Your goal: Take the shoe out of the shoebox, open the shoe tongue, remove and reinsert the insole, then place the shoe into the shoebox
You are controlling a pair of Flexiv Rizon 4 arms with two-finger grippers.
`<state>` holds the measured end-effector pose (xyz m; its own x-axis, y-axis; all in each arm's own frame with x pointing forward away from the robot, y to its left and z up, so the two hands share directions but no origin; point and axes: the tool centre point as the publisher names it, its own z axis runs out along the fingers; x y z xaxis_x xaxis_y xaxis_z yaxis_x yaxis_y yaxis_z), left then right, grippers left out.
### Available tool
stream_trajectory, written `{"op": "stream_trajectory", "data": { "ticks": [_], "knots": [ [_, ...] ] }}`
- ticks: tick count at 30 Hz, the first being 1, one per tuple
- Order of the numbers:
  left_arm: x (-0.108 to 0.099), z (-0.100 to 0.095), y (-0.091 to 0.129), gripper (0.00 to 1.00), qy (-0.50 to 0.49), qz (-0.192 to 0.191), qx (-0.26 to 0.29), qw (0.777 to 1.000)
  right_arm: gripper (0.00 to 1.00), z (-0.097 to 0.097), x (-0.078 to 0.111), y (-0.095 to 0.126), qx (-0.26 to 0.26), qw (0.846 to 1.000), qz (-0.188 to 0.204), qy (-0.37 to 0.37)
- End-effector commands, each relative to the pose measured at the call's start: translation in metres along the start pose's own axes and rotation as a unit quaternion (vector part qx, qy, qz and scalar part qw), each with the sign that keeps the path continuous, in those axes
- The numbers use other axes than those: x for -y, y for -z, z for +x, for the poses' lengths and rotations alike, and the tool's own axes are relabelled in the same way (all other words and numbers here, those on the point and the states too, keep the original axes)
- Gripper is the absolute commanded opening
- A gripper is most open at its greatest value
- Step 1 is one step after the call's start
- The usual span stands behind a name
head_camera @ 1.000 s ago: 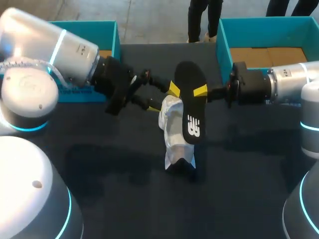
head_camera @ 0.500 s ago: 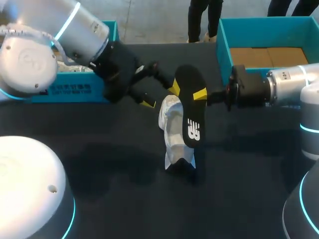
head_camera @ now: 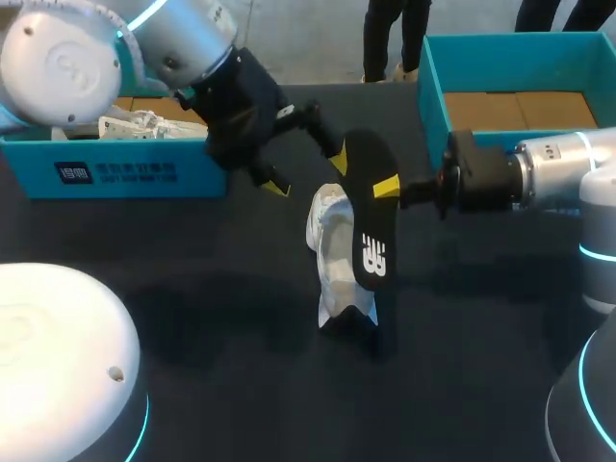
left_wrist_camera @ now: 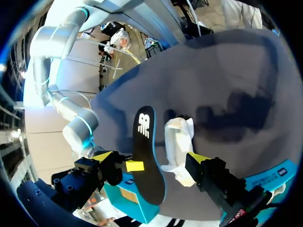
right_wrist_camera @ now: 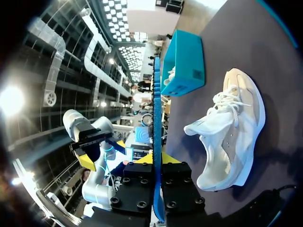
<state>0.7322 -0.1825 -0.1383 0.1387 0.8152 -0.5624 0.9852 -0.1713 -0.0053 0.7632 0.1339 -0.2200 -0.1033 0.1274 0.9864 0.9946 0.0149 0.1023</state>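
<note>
1. Head view: our right hand (head_camera: 385, 187) is clenched on the edge of the black insole (head_camera: 366, 217), which is held over the white shoe (head_camera: 335, 260) on the dark bench (head_camera: 192, 318). Our left hand (head_camera: 308, 174) is released, fingers wide, at the insole's far end. A teal shoebox (head_camera: 115, 173) sits far left.
2. Left wrist view: the insole (left_wrist_camera: 144, 137) lies between the left hand's (left_wrist_camera: 150, 156) spread fingers. The shoe (left_wrist_camera: 179, 144) is just beside it.
3. Right wrist view: the insole (right_wrist_camera: 156, 109) is edge-on, pinched by the right hand (right_wrist_camera: 157, 161). The shoe (right_wrist_camera: 232, 137) is alongside on the bench.
</note>
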Motion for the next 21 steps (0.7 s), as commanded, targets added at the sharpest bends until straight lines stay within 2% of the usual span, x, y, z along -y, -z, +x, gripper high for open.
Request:
{"op": "stream_trajectory", "data": {
  "ticks": [1, 7, 12, 21],
  "knots": [
    [-0.002, -0.004, 0.002, 1.00, 0.020, -0.002, -0.091, 0.996, 0.00, -0.002, 0.002, -0.003, 0.001, 1.000, -0.002, 0.000],
    [-0.002, -0.004, 0.005, 1.00, 0.065, 0.017, -0.131, 0.989, 0.00, -0.004, 0.001, -0.007, 0.000, 1.000, 0.001, -0.001],
    [-0.010, -0.005, 0.003, 1.00, 0.064, 0.010, -0.141, 0.988, 0.00, -0.006, 0.000, -0.010, -0.001, 1.000, 0.004, -0.001],
    [-0.020, -0.013, 0.001, 1.00, 0.059, 0.021, -0.168, 0.984, 0.00, -0.008, 0.000, -0.015, 0.001, 1.000, 0.007, -0.002]
  ]
}}
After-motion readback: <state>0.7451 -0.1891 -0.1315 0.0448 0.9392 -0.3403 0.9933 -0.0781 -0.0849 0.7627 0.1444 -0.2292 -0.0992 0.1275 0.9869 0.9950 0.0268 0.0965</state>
